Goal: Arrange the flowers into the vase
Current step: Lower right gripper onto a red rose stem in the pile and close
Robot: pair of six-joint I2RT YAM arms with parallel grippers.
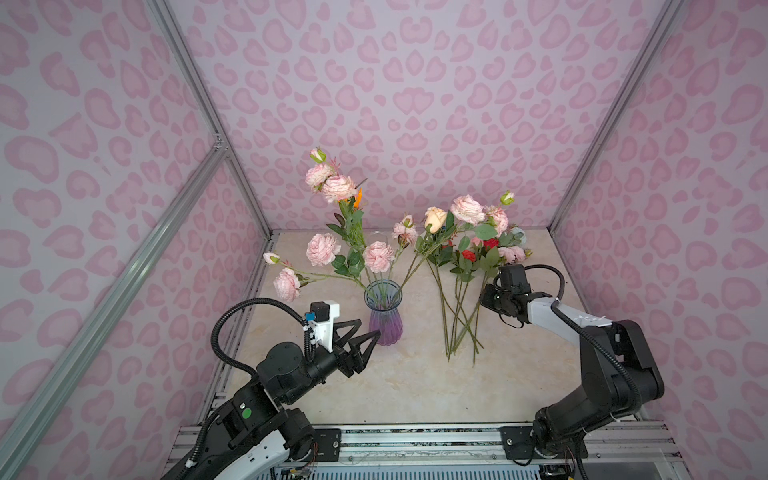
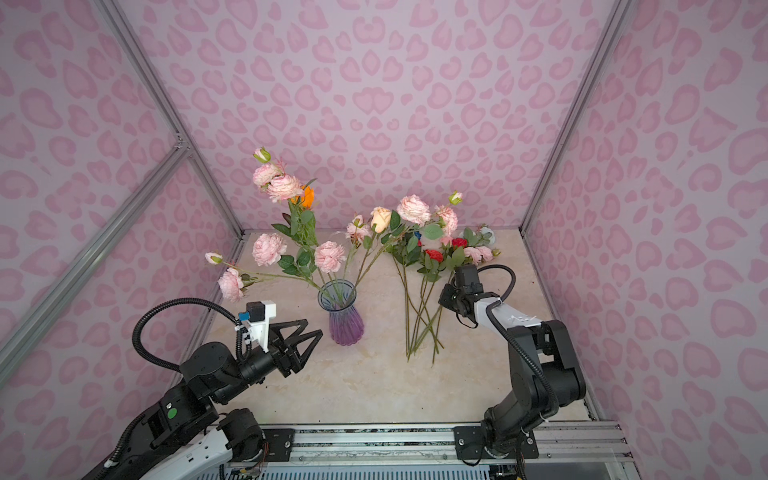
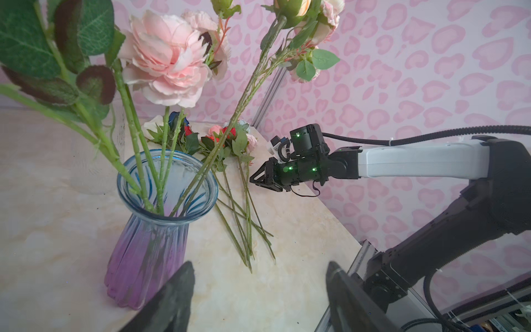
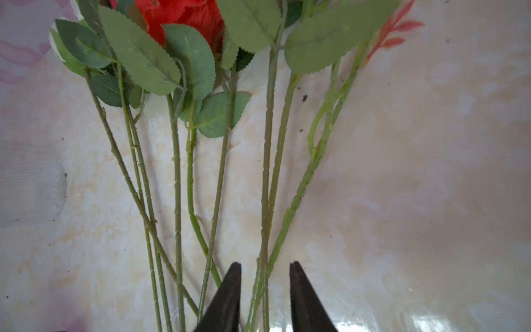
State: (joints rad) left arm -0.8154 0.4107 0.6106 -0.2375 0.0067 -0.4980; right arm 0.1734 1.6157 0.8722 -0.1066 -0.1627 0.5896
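A glass vase, blue at the rim and purple below, stands mid-table and holds several pink flowers on long green stems. More flowers, pink, peach, red and blue, lie in a pile to its right, stems fanned toward the front. My left gripper hovers open and empty well above the table, at the vase's front left. Over the pile, my right gripper points down. Its jaws stand apart astride a few stems, below a red rose.
A clear glass vessel stands behind the vase. Pink patterned walls and aluminium posts close in the marble table on three sides. A metal rail runs along the front edge, carrying both arm bases.
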